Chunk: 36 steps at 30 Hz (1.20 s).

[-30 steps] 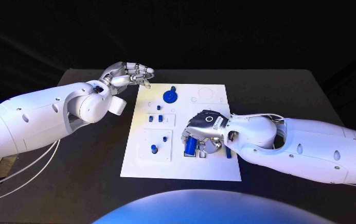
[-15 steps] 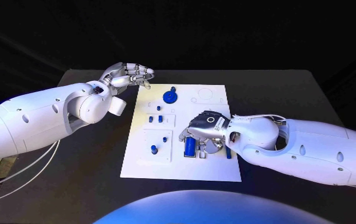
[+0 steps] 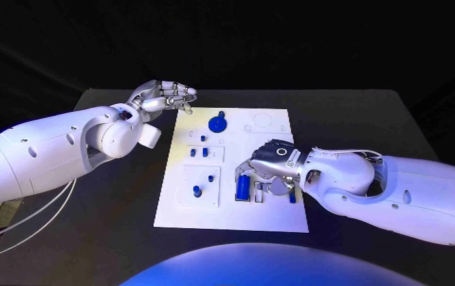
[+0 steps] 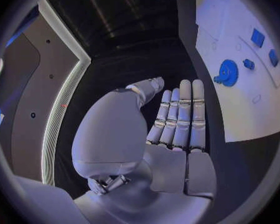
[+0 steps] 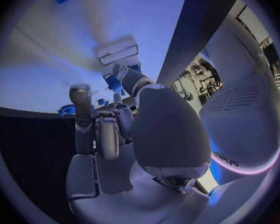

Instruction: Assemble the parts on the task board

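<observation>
My right hand (image 3: 270, 167) has shifted rightward over the flat white task board (image 3: 275, 217), fingers on a blue cylindrical part (image 3: 244, 187); whether it grips, I cannot tell. My left hand (image 3: 163, 95) stays empty, fingers loosely spread, upper left.

1 task board (image 3: 270, 217), approx 7 blue parts (image 3: 218, 124).

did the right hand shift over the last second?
Yes. The silver right hand has drifted toward the robot's right and slightly nearer its body, judged against the blue gear-shaped part on the white task board.
</observation>
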Motion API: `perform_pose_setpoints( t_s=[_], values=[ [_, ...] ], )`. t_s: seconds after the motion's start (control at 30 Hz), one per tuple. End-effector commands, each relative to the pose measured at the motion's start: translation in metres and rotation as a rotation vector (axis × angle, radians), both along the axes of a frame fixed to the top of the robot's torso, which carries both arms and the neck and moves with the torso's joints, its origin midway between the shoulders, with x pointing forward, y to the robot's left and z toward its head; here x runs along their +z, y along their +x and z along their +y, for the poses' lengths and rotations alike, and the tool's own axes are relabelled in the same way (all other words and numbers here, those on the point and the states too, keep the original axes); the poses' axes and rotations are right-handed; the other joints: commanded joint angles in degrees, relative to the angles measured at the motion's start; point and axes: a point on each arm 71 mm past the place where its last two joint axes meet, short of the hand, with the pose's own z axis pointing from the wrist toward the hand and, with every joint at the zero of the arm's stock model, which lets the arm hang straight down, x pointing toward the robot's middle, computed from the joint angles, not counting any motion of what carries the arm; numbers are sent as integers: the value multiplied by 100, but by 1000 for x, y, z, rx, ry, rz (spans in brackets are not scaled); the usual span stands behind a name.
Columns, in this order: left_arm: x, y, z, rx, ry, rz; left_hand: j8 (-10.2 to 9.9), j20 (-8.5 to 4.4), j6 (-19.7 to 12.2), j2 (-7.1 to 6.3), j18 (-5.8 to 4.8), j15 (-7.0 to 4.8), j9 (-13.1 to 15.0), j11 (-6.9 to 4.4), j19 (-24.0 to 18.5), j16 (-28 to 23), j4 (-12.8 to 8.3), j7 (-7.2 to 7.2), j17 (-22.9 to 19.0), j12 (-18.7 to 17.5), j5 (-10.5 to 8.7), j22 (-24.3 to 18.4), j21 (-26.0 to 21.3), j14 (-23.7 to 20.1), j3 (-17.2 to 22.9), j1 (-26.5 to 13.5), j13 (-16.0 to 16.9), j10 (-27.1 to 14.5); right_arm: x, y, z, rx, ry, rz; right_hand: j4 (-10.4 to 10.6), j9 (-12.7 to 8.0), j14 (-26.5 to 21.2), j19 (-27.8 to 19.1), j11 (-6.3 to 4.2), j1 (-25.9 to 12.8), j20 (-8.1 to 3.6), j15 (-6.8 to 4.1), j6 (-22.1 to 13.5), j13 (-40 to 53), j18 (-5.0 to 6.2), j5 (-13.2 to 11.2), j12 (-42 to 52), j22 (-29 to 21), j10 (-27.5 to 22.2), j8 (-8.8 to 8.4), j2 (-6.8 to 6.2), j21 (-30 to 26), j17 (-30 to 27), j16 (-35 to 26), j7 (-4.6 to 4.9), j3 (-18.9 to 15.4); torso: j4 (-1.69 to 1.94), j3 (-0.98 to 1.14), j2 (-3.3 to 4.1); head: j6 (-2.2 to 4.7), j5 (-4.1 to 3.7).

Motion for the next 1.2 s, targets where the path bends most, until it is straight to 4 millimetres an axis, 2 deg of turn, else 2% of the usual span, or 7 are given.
perform_pose_setpoints(
  t_s=[0.03, 0.2, 0.63, 1.2],
  values=[
    [1, 0, -2, -18, -6, -5, 20, -23, 2, 69, 68, -22, -14, -1, 42, -41, -30, 141, -10, -6, 4, -3, -15, 23, -4, 60, -6, 23, 6, 1, -4, -52, 75, -3, 5, -18, 216, 79, 149, 87, 16, 142, -53, 139, -80, 49, 30, 487, 40, 8, 36, 77, 565, 31, 134, 8, -2, 0, -1, 11, 3],
    [1, 0, -2, -19, -7, -5, 22, -28, 5, 78, 68, -24, -17, -1, 42, -48, -47, 141, -13, -7, 5, 5, -5, 22, 8, 84, -7, 26, 7, 1, -9, -79, 92, 9, 5, -24, 224, 108, 245, 133, 48, 220, -55, 142, -91, 30, 37, 496, 59, 19, 47, 105, 570, 32, 207, 59, -2, 2, -1, 14, -7],
    [1, -1, -2, -20, -4, -3, 22, -28, 5, 80, 67, -24, -19, 0, 42, -50, -50, 142, -14, -7, 4, 8, -1, 22, 9, 86, -7, 27, 3, 3, -16, -110, 61, 52, 35, -11, 247, 160, 340, 87, 122, 308, 167, 153, -102, 118, 63, 519, 95, 131, 16, 187, 606, 41, 304, 264, 2, -2, -2, 10, -2],
    [1, -1, -2, -23, -1, -2, 24, -30, 8, 83, 65, -24, -22, 0, 39, -55, -58, 143, -16, -8, 0, 15, 6, 23, 12, 94, -7, 30, -4, -1, -7, -71, 36, 95, 46, -15, 253, 150, 283, -51, 122, 276, 532, 165, -90, 131, 96, 521, 122, 314, -60, 192, 616, 44, 224, 613, 1, 1, -1, -9, 8]
  ],
)
